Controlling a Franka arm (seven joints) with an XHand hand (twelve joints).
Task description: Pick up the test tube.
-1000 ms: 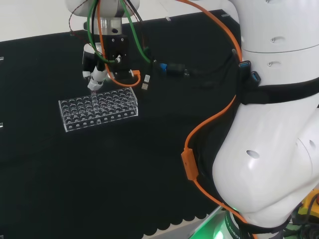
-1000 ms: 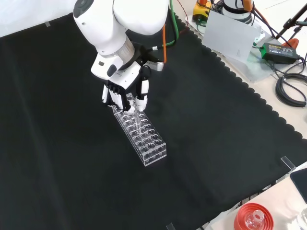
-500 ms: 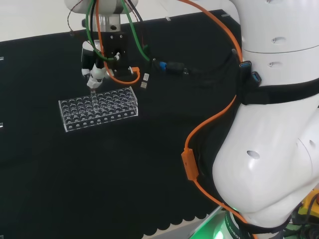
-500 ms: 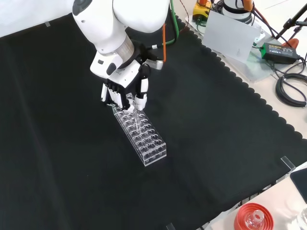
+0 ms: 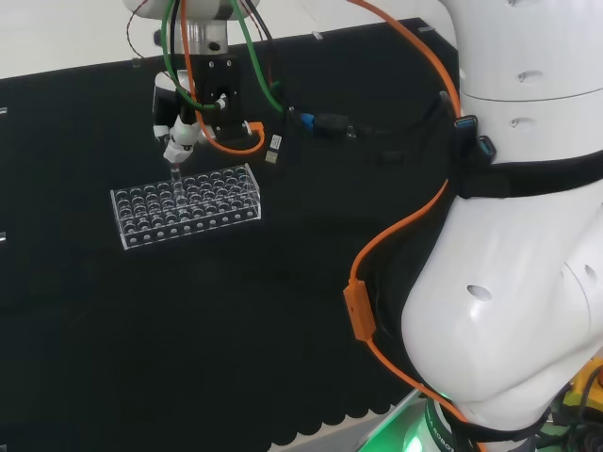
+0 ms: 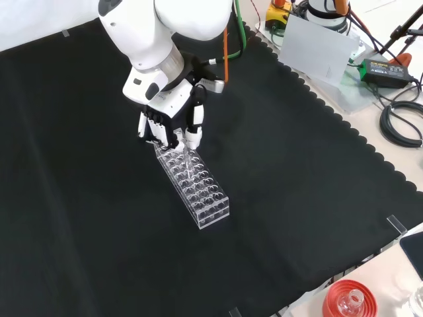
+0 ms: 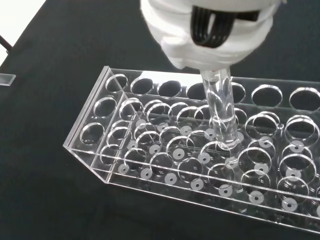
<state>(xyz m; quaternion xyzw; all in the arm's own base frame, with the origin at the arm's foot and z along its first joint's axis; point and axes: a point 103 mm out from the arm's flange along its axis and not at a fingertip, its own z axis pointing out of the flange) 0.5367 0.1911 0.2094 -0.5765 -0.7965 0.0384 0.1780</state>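
1. Closest to my wrist camera, I see the hand [image 7: 210,30] with its fingertips pinched together on the top of the test tube [image 7: 220,112]. The clear tube hangs straight down out of that pinch.

2. Just past it, the tube's rounded bottom sits within a hole of the clear rack [image 7: 150,150], partway below the top plate as far as I can judge. Its long axis runs upright, in line with the hole it occupies.

3. From the front view, the hand [image 6: 173,129] stands over the far end of the rack [image 6: 195,185], and the tube [image 6: 190,157] shows as a faint slanted line beneath the fingertips.

4. From the head view, the hand [image 5: 182,132] hovers above the rear row of the rack [image 5: 187,205], with the tube [image 5: 174,172] directly under it.

5. My reading: the tube lies straight below the hand, so the lift should follow that upright axis until the bottom clears the top plate. A sideways drift could catch the tube on the hole's rim and tug the rack.

6. Farther off lies bare black cloth [image 6: 297,165].
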